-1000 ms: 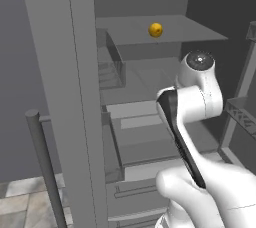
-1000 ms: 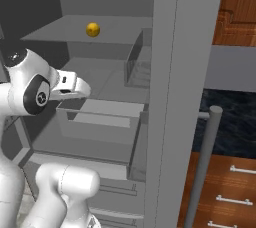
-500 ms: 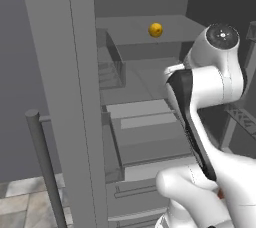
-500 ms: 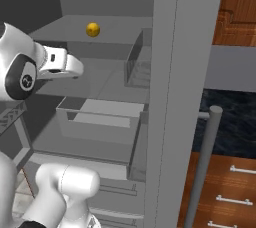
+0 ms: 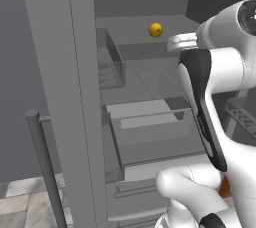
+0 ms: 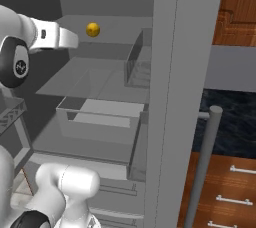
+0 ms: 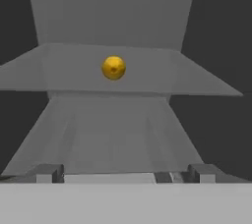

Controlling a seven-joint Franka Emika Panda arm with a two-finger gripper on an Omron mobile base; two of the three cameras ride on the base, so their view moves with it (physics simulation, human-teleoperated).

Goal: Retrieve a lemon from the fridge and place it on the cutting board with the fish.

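Observation:
The lemon (image 5: 155,29) (image 6: 92,29) (image 7: 113,67) is a small yellow-orange ball lying alone on the upper grey shelf of the open fridge (image 5: 145,122). My gripper (image 7: 125,174) is level with that shelf and points straight at the lemon, still a good way short of it. Its fingertips (image 7: 47,172) stand far apart at the bottom of the hand view, open and holding nothing. From the base cameras the white hand (image 5: 181,42) (image 6: 59,37) reaches toward the fruit. The cutting board and the fish are out of view.
The open fridge door (image 5: 75,97) (image 6: 175,97) with its bar handle (image 5: 44,167) (image 6: 204,162) stands close beside the arm. A clear bin (image 6: 100,119) and lower shelves sit under the lemon's shelf. Wooden drawers (image 6: 230,192) and a dark counter (image 6: 230,107) lie to the right.
The arm has swung upward, and the hand has risen from the bin's height to the level of the lemon's shelf. The lemon has stayed in place.

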